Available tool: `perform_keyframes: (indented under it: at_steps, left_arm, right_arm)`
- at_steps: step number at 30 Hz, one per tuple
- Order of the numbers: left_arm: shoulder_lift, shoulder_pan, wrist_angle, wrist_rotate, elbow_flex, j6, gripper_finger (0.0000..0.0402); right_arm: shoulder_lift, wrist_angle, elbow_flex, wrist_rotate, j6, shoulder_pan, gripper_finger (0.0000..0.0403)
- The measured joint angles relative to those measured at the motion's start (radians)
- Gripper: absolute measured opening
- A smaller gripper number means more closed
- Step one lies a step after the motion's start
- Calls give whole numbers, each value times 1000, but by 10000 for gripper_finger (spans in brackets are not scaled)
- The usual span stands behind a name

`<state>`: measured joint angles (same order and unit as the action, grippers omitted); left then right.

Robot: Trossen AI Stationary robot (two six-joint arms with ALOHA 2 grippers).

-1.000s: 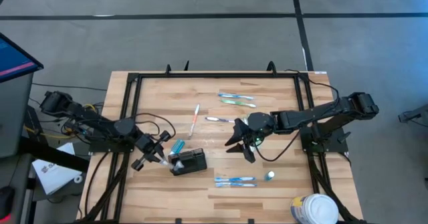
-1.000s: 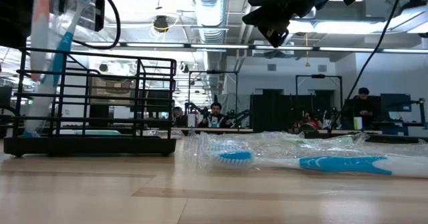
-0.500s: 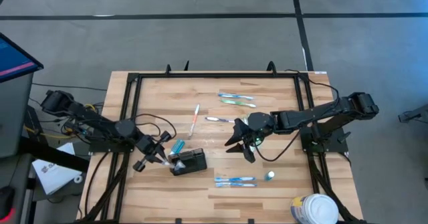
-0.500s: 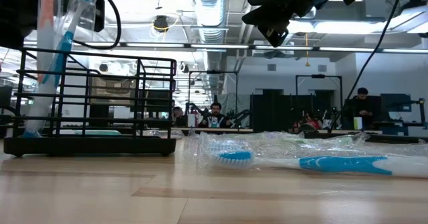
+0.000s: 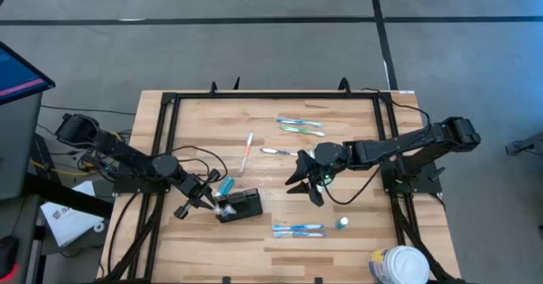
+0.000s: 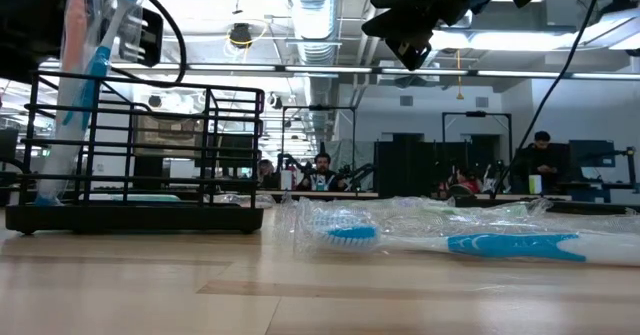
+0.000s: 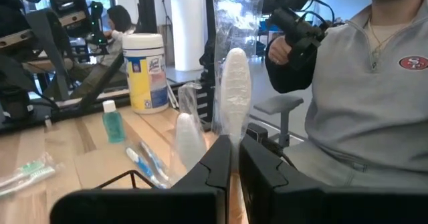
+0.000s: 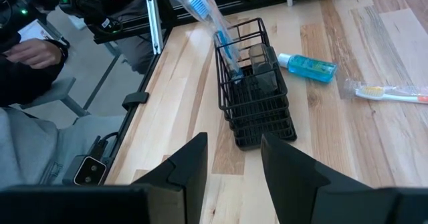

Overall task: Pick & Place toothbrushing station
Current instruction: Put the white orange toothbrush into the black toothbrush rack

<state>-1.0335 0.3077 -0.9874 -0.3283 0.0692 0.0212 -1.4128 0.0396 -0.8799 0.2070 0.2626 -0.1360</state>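
The toothbrushing station (image 5: 242, 206) is a small black wire box-shaped holder standing on the table's near left; it also shows in the low view (image 6: 140, 165) and the right wrist view (image 8: 257, 100). My left gripper (image 5: 208, 201) is at its left end, shut on a plastic-wrapped orange-and-white toothbrush (image 8: 207, 20) that stands tilted with its lower end inside the holder. My right gripper (image 5: 304, 185) hovers open and empty to the holder's right, above the table's middle. My left gripper pinches the wrapped toothbrush (image 7: 234, 83) between its two fingers (image 7: 217, 167), partway up its length. The fingers come at it slanting from the table's left and lie across it. The toothbrush stands tilted, its lower end inside the holder (image 6: 50, 190) and its upper end above the fingers.
A blue bottle (image 5: 226, 185) lies just beyond the holder. Wrapped toothbrushes lie near the front (image 5: 299, 229), at the middle (image 5: 247, 153) and toward the back (image 5: 301, 127). A small green bottle (image 5: 342, 223) and a white tub (image 5: 399, 265) are near right. A person (image 7: 374, 83) sits beyond the table's edge.
My left gripper has gone a little toward the table's right edge and down, closer to the holder, still shut on the wrapped toothbrush, which has shifted slightly with it. The holder has stayed where it was.
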Motion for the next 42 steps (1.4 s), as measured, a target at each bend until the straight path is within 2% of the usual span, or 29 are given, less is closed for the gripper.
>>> perform_keyframes:
  at_steps: [42]
  left_arm:
    - [-11, 0, 10, -1, 0, -3, 20]
  right_arm:
    - [0, -1, 0, 0, 0, 0, 131]
